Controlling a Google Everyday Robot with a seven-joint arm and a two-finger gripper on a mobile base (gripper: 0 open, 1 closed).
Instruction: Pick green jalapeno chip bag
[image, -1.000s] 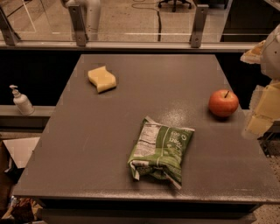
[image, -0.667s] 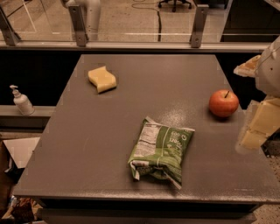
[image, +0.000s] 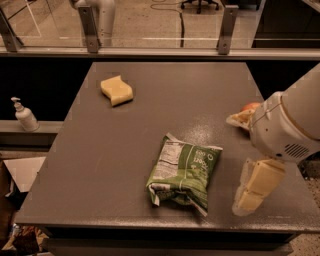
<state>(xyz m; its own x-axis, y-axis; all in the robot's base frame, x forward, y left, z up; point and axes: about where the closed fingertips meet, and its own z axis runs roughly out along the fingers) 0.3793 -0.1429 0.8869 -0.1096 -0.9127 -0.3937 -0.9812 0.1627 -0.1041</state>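
One bag (image: 184, 172) lies on the table (image: 100, 165), a little right of the middle and toward the near edge. It lies flat and crinkled. Its green face with white print is turned up, and a white label panel sits at its far left corner. Nothing touches it.

One gripper (image: 246, 202) hangs just right of the bag, over the table's near right corner. It points down and slightly left, and is apart from the bag. It is wide open, and it holds nothing that can be seen. The single white arm (image: 295, 125) reaches in from the right edge, and its bulky last joint sits above the gripper.

One apple (image: 251, 106) rests near the right edge of the table, beyond the gripper. Most of it is hidden behind the arm, with only a reddish top showing.

One wavy yellow sponge (image: 116, 90) lies at the far left of the table, well apart from the bag.

That makes three things on the table: bag, apple and sponge.

One white pump bottle (image: 24, 115) stands upright on a ledge off the table's left side. Three metal posts (image: 90, 25) of a glass rail stand behind the table's far edge.
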